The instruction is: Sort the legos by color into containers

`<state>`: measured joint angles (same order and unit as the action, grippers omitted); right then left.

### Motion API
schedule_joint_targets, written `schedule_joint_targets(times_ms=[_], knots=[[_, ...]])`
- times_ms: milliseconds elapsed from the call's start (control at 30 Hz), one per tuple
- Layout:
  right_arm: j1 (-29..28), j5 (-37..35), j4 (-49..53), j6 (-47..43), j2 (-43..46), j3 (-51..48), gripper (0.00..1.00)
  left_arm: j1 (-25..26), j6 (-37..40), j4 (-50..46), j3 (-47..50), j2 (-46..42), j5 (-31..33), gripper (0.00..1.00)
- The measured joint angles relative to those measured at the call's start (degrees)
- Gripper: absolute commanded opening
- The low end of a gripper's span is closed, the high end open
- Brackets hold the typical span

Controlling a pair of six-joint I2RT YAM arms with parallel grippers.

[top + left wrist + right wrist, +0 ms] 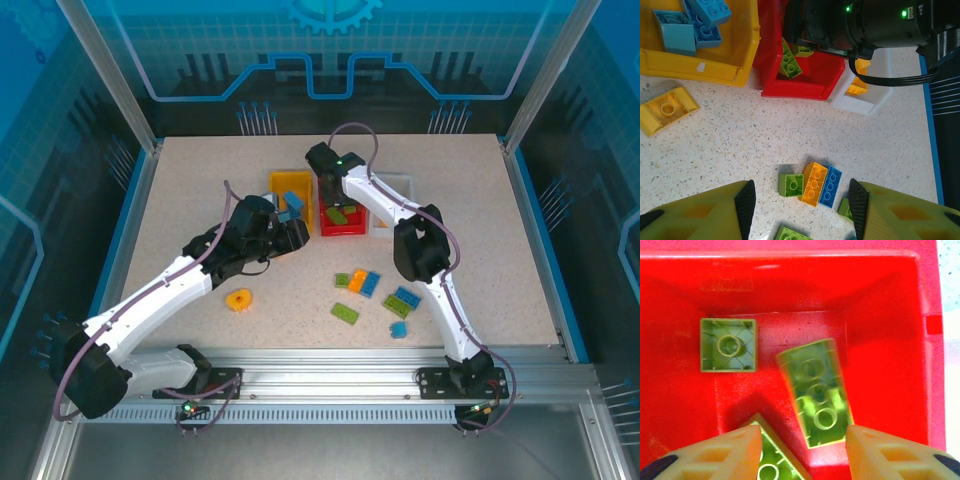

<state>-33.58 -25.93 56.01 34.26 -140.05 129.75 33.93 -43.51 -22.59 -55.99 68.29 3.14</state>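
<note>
1. Three green legos lie in the red container [880, 340]. One is a square one [728, 345] with its underside up, one is a long one [815, 390] lying askew, and a third [767, 462] is partly hidden by a finger.
2. The yellow container [690, 67] holds blue legos [705, 30]. I count three, though they overlap.
3. The white container [855, 102] holds at least one orange lego [856, 89]; the right arm hides the rest of its inside.
4. The three containers stand side by side toward the far edge of the tabletop [480, 220], about midway between its left and right edges. Yellow is on the left, red in the middle and white on the right.
5. Eight legos lie loose nearer the near edge.
   - Right of centre, a green [342, 279], an orange [357, 282] and a blue one [371, 284] touch in a row.
   - A second green one [345, 313] lies just nearer than that row.
   - Further right, a blue one [406, 297] touches a third green one [395, 308].
   - A small light-blue one [399, 329] lies nearest the edge.
   - Left of centre, a yellow piece [239, 298] lies alone.
6. The right claw [802, 440] hangs over the red container with its fingers apart, gripping nothing. The long green lego lies on the container floor below the gap.
7. The left claw [801, 205] is open and empty, above the tabletop on the near side of the yellow and red containers.
</note>
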Motion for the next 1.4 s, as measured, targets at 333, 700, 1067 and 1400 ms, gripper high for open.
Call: schedule_joint_targets(times_ms=[333, 700, 1067, 1400], knots=[[-1.36, 0.68, -1.40, -1.07, 7.21, -2.01, 0.34, 0.00, 0.02, 0.00, 0.48, 0.00, 0.02, 0.56], [-2.80, 0.81, -10.19, 1.03, 34.12, -25.49, 0.32, 7.43, 1.90, 0.55, 0.28, 5.35, 0.42, 0.56], [-1.64, 4.33, -9.01, 2.25, 73.92, -58.88, 0.59, 32.96, 9.84, 0.98, -12.15, 27.17, 3.04, 0.71], [1.46, 6.62, -2.89, 1.29, 97.85, -61.02, 0.72, 35.08, 17.14, -0.55, -20.92, 39.56, -0.11, 0.80]])
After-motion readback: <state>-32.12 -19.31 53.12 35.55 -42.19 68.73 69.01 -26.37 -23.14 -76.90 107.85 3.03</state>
